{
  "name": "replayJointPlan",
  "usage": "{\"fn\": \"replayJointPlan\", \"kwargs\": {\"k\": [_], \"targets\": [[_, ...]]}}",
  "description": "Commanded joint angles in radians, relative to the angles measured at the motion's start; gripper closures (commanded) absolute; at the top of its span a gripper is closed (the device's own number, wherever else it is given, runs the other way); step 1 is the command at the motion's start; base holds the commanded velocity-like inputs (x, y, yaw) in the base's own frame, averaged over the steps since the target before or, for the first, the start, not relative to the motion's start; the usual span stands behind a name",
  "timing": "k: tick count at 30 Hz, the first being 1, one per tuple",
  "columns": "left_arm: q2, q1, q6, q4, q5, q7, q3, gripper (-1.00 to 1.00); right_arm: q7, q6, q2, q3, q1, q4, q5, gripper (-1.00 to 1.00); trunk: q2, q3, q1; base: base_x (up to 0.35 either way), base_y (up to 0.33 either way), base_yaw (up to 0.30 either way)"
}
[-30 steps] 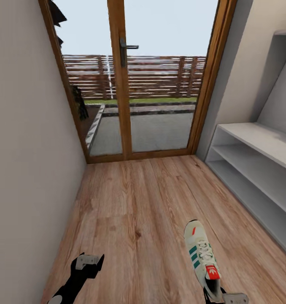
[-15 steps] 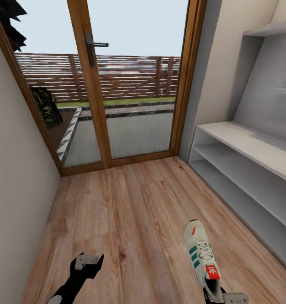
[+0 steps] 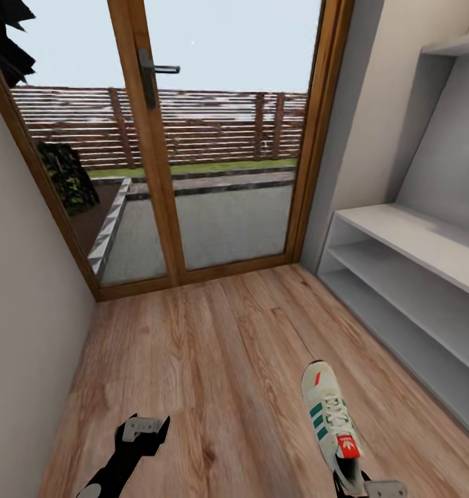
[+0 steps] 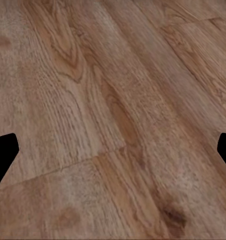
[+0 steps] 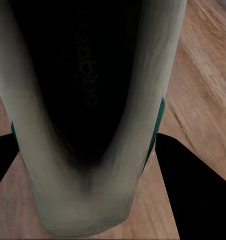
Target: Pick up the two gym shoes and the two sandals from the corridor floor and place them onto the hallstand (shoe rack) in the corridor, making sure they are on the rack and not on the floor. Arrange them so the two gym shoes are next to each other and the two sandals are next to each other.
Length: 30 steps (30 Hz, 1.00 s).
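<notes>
Gym shoe (image 3: 329,417) heel-first in right tool (image 3: 362,486), toe ahead; left tool (image 3: 146,429) wide

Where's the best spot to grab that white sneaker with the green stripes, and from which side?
The heel collar, approached from behind the heel. The white lace-up sneaker with green stripes points its toe away from the robot, leaving its open heel nearest the right gripper. The right wrist view shows the heel rim sitting between the dark fingers, one finger on either side. That grip looks workable.
</notes>
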Motion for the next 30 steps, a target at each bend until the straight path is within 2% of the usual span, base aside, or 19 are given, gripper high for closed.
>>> {"fn": "replayJointPlan", "kwargs": {"k": [1, 8, 12, 30], "targets": [[0.000, -0.001, -0.003, 0.001, 0.001, -0.007, 0.003, -1.00, 0.002, -0.003, 0.001, -0.004, 0.000, 0.000, 0.008, 1.00, 0.000, -0.001, 0.000, 0.285, 0.229, 0.000], [0.000, -0.001, -0.003, 0.001, 0.001, -0.007, 0.002, -1.00, 0.002, -0.003, 0.001, -0.004, 0.000, 0.000, 0.008, 1.00, 0.000, -0.001, 0.000, 0.281, 0.233, 0.000], [0.000, -0.001, -0.002, 0.001, 0.001, -0.003, -0.003, -1.00, 0.002, -0.002, 0.001, -0.004, -0.001, 0.000, 0.008, 1.00, 0.000, -0.001, 0.000, 0.320, 0.078, -0.061], [-0.001, -0.001, -0.001, 0.001, 0.001, -0.005, -0.005, -1.00, 0.002, -0.002, 0.001, -0.004, 0.000, 0.000, 0.006, 1.00, 0.000, -0.001, 0.000, 0.336, 0.007, -0.279]]}}
